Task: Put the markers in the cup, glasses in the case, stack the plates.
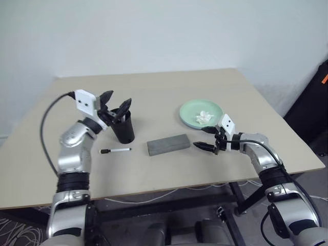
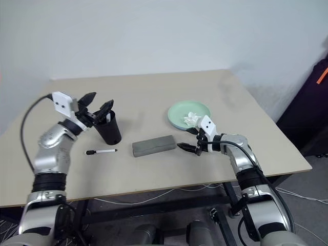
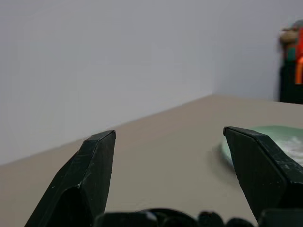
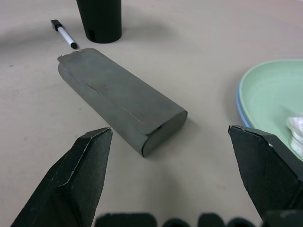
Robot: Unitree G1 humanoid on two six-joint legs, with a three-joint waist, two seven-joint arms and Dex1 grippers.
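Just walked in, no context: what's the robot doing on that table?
It is tidying. The left gripper hangs open just above the cup, empty. One marker lies on the table beside the cup. The right gripper is open and empty, next to the closed case. The green plate sits on the blue one with a white lump in it.

A beige tabletop (image 2: 154, 92) carries a black cup (image 2: 109, 130), with the left gripper (image 2: 97, 104) spread open just above its rim. A black-capped marker (image 2: 101, 151) lies below those fingers. The right gripper (image 2: 190, 139), also open, sits between a grey case (image 2: 154, 145) and a green plate (image 2: 179, 114) holding a white lump (image 2: 191, 118).
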